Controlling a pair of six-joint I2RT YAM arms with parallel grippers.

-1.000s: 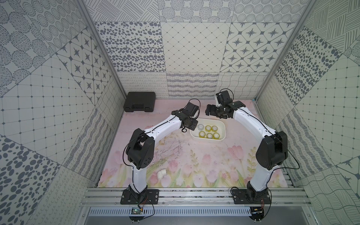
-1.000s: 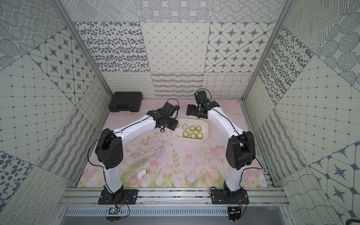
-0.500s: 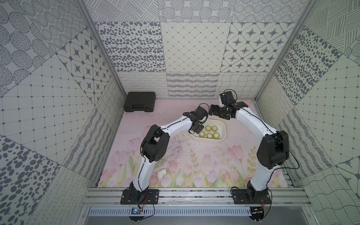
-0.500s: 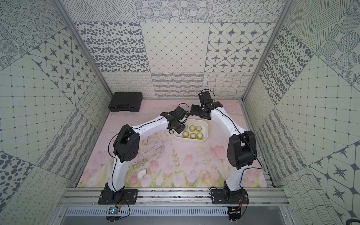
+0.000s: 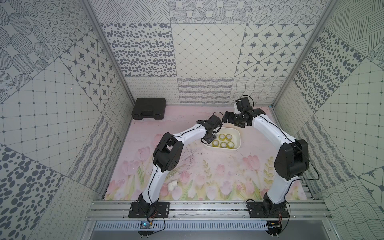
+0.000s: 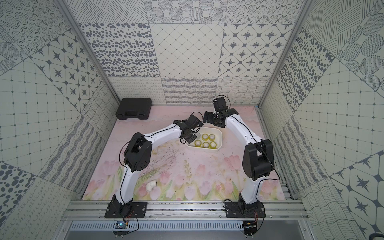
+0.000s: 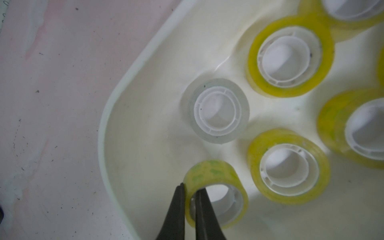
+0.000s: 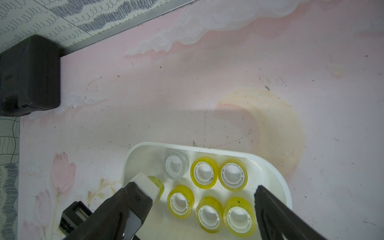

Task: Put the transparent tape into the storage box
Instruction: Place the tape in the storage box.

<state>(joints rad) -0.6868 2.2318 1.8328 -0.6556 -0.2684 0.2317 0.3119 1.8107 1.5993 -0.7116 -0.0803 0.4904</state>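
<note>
Left wrist view: left gripper (image 7: pixel 190 193) clamped on the wall of a tape roll (image 7: pixel 209 170), hole up in the box (image 7: pixel 108 116) corner, inside its rim; six rolls (image 7: pixel 218 111) lie flat inside; right gripper (image 8: pixel 201 187) hangs above, jaws apart. Released thus, it should rest beside neighbours.

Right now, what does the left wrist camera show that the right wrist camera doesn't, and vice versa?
Left wrist only: how the left gripper pinches the held yellow roll's wall, one finger inside. Right wrist only: the black case and the open right gripper. Both: the white box, the greyish roll lying flat in it beside other yellow rolls.
</note>
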